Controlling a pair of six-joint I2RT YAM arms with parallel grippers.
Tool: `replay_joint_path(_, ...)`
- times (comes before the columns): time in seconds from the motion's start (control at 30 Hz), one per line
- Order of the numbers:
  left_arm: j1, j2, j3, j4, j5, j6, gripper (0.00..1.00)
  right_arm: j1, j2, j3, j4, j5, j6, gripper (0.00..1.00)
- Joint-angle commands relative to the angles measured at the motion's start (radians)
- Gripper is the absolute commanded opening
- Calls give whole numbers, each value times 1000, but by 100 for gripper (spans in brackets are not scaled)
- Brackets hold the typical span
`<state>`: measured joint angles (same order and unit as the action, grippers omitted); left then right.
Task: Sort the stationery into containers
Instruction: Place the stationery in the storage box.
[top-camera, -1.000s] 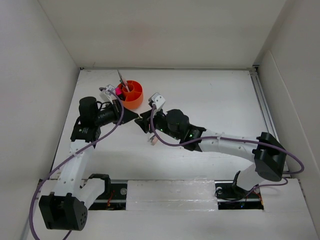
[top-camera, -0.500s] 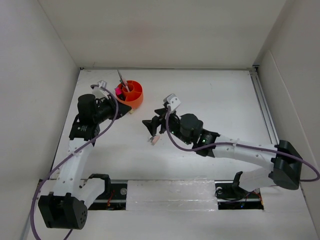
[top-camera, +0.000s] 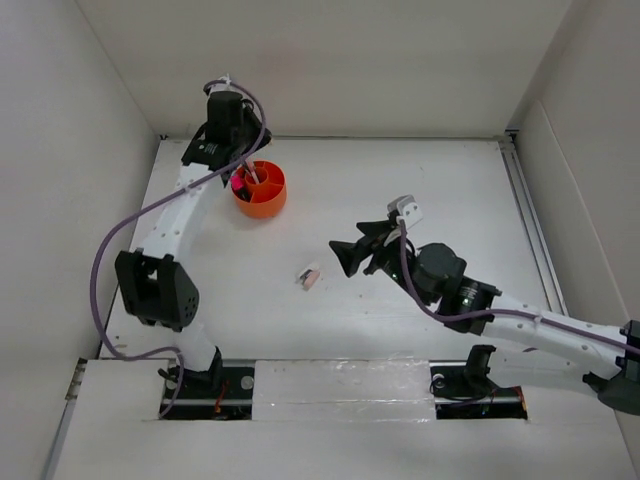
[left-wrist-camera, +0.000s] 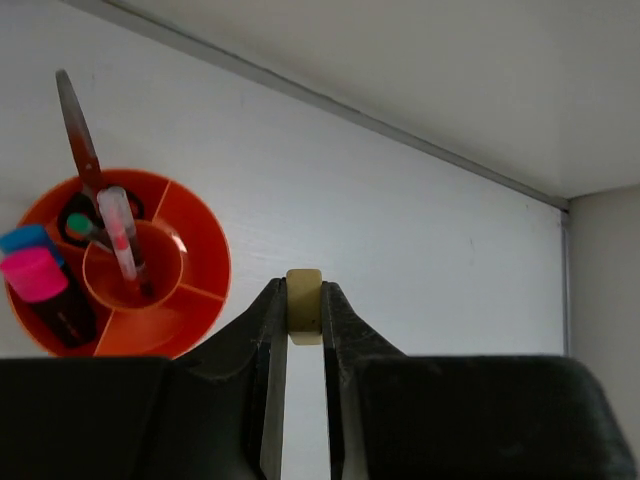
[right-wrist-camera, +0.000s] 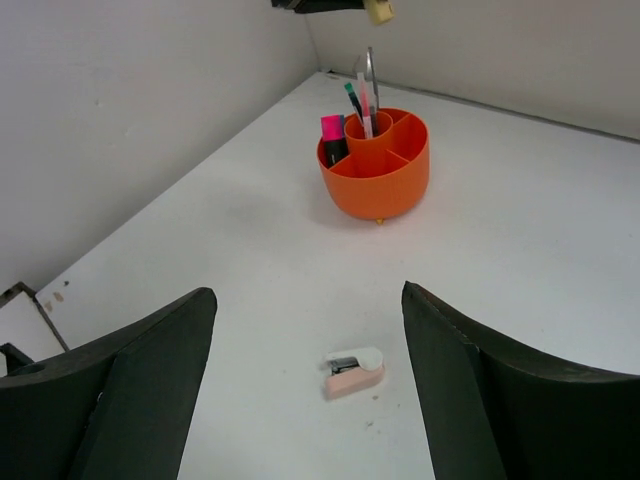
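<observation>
The round orange tub (top-camera: 262, 190) stands at the far left and holds scissors, a pink pen and pink- and blue-capped markers; it also shows in the left wrist view (left-wrist-camera: 205, 270) and the right wrist view (right-wrist-camera: 385, 175). My left gripper (left-wrist-camera: 303, 300) is shut on a tan eraser (left-wrist-camera: 304, 303) and hangs high above the table, just beside the tub; the eraser shows at the top of the right wrist view (right-wrist-camera: 378, 11). My right gripper (right-wrist-camera: 310, 310) is open and empty, raised to the right of a small pink-and-white item (right-wrist-camera: 354, 372) that lies on the table (top-camera: 309, 277).
White walls enclose the table on the left, back and right. The left arm (top-camera: 170, 225) reaches along the left side to the back. The right arm (top-camera: 520, 310) lies across the near right.
My left arm has lifted and swung up to the back, above the tub, with the tan eraser. My right arm has drawn back to the right, away from the pink-and-white item.
</observation>
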<state>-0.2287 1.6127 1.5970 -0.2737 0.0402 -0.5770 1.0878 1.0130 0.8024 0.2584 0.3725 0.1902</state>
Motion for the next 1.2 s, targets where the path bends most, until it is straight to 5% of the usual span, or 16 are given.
replay_joint_path(0.0, -11, 104, 184, -134, -215, 22, 0, 15, -79, -34, -67, 40, 20, 81)
replay_joint_path(0.4, -106, 436, 437, -243, -420, 80, 0, 15, -223, -71, -168, 72, 29, 83)
replay_joint_path(1.17, -106, 527, 431, -265, -473, 88, 0, 15, -272, -109, -199, 74, 48, 83)
